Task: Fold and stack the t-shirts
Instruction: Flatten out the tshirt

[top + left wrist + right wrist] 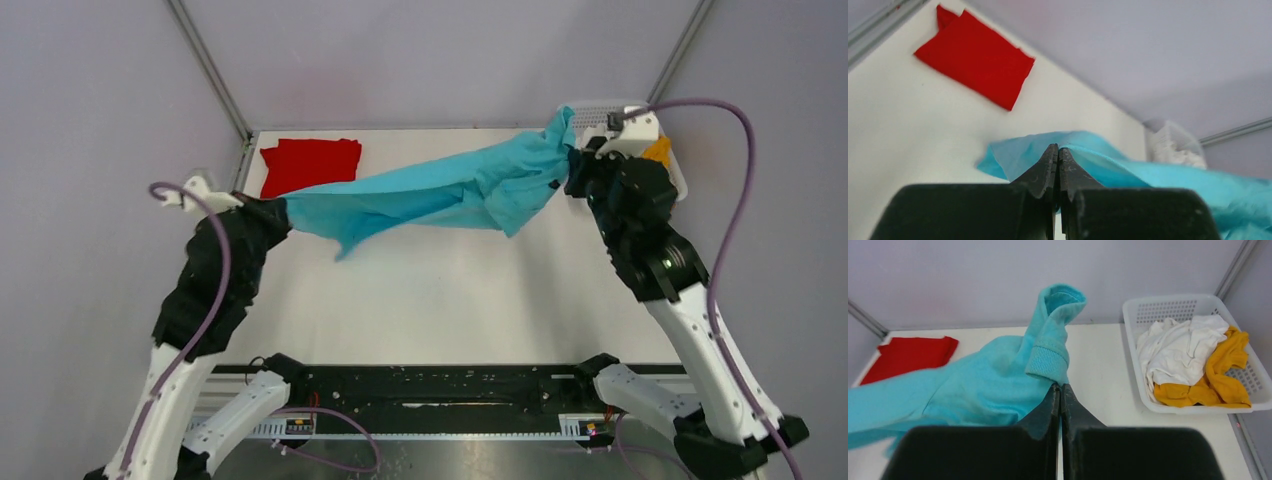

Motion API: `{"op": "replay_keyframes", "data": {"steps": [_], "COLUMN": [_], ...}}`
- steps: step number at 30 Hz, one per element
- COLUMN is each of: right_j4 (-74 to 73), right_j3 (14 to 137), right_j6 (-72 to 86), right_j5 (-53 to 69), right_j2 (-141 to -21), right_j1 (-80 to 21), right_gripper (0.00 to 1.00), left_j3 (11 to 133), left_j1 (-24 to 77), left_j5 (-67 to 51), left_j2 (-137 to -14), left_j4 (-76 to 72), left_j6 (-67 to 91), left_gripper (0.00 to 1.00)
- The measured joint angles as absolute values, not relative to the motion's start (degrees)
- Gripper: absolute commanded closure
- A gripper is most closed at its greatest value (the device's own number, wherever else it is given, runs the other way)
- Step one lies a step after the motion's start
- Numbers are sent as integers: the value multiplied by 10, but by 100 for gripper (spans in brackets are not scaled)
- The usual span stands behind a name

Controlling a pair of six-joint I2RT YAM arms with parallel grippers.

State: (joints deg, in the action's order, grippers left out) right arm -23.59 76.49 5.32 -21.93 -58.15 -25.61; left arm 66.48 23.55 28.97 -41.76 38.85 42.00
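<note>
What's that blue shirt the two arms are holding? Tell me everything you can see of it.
The turquoise t-shirt is plain, soft fabric, with a ribbed band showing by the right hand. It is unfolded and crumpled, stretched over the table between the hands: the left hand pinches one end, the right hand the other. A loose corner droops near the left end; whether it touches the table is unclear.

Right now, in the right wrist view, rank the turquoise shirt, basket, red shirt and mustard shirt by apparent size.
1. turquoise shirt, nearest the camera, which inflates it.
2. basket.
3. mustard shirt and red shirt look about alike; both are partly hidden, so no ranking between them.
</note>
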Motion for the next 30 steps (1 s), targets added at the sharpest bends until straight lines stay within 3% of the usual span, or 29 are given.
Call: {"op": "replay_keyframes", "data": {"steps": [8, 14, 24, 30], "right_j4": [-229, -222, -265, -299], "right_j3": [676, 670, 654, 605], "right_j6": [45, 51, 96, 139], "right_j5": [-119, -64, -66, -169], "right_j2": [-360, -265, -212, -294], "right_j1": [-256, -256, -256, -256], "right_gripper": [100, 100, 98, 95], "left_j3": [713, 742, 734, 669], "left_j1": [236, 236, 236, 235], "left_j5": [288, 266, 241, 261], "left_j2": [-279, -241, -239, -360], "left_j4": [382, 372, 370, 353], "left_j6": [389, 383, 381, 404], "left_gripper": [100, 100, 100, 100]}}
